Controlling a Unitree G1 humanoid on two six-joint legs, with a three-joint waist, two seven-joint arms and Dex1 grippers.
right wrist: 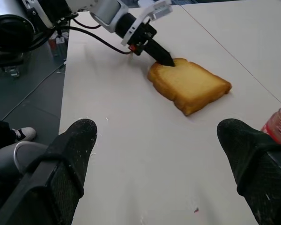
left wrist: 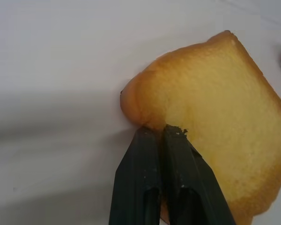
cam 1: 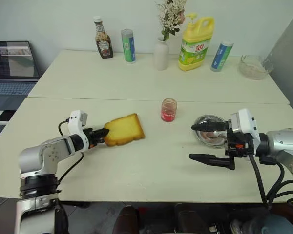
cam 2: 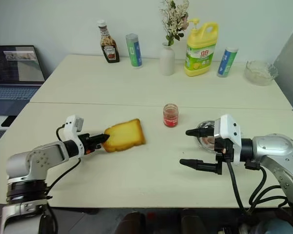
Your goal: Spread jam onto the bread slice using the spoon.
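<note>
A laptop (cam 1: 12, 68) is sitting open at the far left, off the table (cam 1: 136, 165) edge. The left gripper (cam 1: 105, 132) is being held low over the table, fingers (left wrist: 178, 154) pressed together with no gap, tips touching the far-left corner of the bread slice (cam 1: 124, 129); whether the crust is being pinched between them cannot be told, the tips are seen lying on top of the corner in the left wrist view. The bread slice is lying flat on the table, left of centre, tilted a bit. At the back, left to right, a ketchup bottle (cam 1: 103, 44), a blue-green can (cam 1: 128, 46), a white vase with flowers (cam 1: 162, 53), a yellow detergent bottle (cam 1: 196, 43), a second blue can (cam 1: 221, 55) and a glass bowl (cam 1: 255, 67) are standing in a row. The jam jar (cam 1: 168, 109) is standing upright near the table's middle, just right of the bread and apart from it, with no lid on. Further right a round steel dish (cam 1: 208, 130) is resting on the table; the spoon cannot be made out clearly in it. The right gripper (cam 1: 196, 142) is being held above the table in front of the dish, pointing toward the left, fingers (right wrist: 72, 150) spread wide and gripping nothing.
</note>
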